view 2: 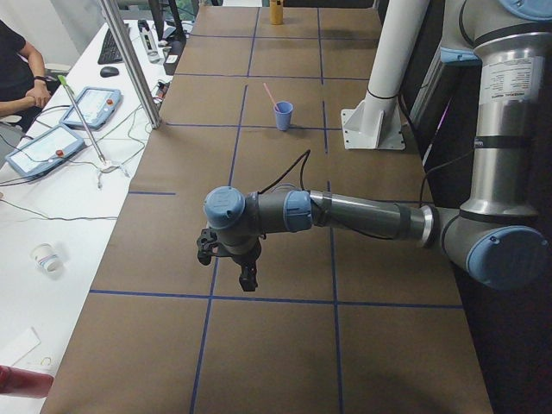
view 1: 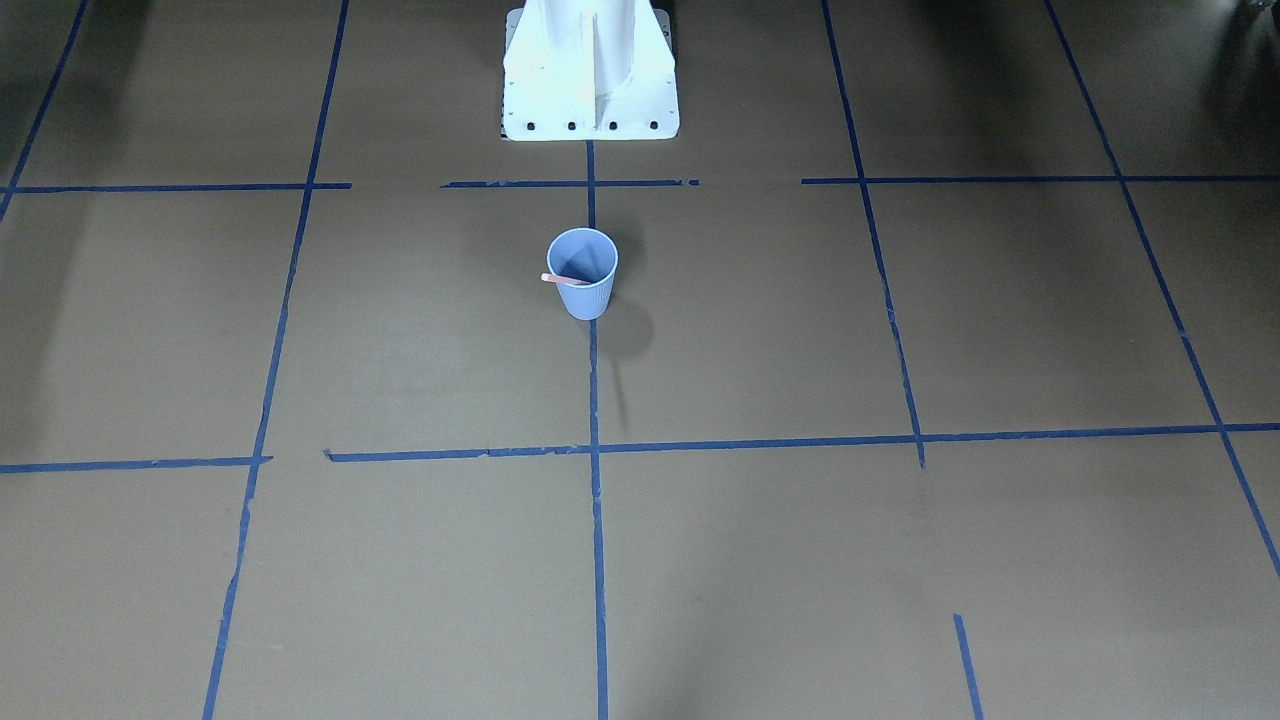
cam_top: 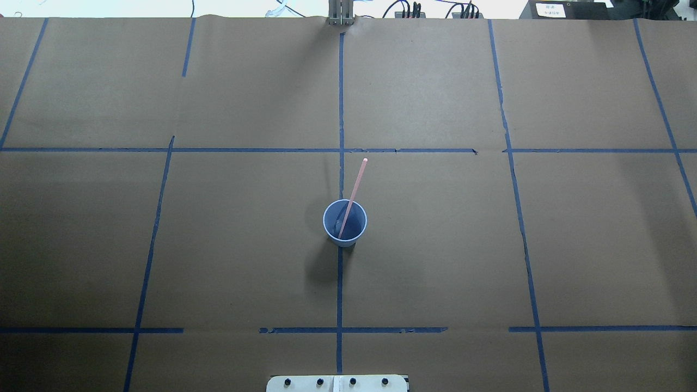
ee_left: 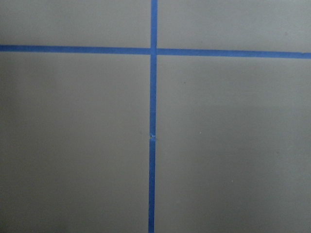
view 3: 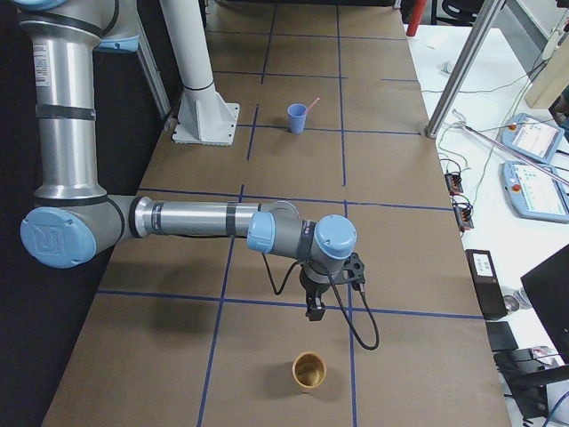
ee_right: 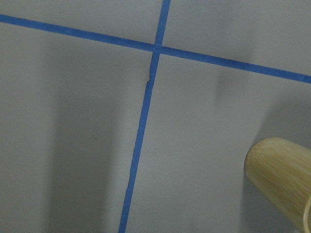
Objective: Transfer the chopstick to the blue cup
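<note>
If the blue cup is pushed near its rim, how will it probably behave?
The blue cup looks like a thin ribbed cup, so it is probably light. It narrows toward its base and the chopstick leans out past the rim, so it may tip.

The overhead view looks forward and down from behind the base (cam_top: 337, 384); the front view faces back from across the surface (cam_top: 218, 245). Both hold the cup (cam_top: 355, 224) centrally. Side views look along the surface from either end. Wrist cameras hang close above tape lines (ee_left: 153, 145).
</note>
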Action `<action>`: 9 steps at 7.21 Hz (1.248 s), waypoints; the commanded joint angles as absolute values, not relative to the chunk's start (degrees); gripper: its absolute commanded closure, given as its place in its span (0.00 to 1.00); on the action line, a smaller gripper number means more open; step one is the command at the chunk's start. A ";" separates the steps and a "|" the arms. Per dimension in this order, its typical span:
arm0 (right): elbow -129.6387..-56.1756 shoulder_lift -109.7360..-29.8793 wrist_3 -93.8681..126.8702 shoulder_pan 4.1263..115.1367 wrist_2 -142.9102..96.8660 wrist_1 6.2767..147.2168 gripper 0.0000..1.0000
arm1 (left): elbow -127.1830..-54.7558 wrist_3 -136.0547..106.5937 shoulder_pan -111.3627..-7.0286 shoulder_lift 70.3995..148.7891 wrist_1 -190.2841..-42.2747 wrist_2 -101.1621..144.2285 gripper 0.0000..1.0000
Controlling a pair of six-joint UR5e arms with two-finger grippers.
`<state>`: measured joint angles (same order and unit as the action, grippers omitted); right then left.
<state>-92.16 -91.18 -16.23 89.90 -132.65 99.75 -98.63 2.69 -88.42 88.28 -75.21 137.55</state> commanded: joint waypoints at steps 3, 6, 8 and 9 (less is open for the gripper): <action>-90.97 -90.53 -15.04 89.12 -134.91 99.32 0.00 | -98.17 2.99 -88.42 88.07 -79.00 137.55 0.00; -90.35 -91.40 7.07 88.86 -134.83 86.36 0.00 | -97.65 2.81 -88.42 88.33 -81.12 137.47 0.00; -89.30 -91.67 7.03 88.60 -134.91 84.82 0.00 | -98.61 2.90 -88.42 88.24 -81.04 137.55 0.00; -89.30 -91.67 7.03 88.51 -134.91 84.81 0.00 | -98.09 2.90 -88.42 88.24 -81.04 137.46 0.00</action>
<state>-89.52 -91.60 6.71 88.66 -134.90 85.32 -98.34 2.89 -88.42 88.25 -81.03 137.51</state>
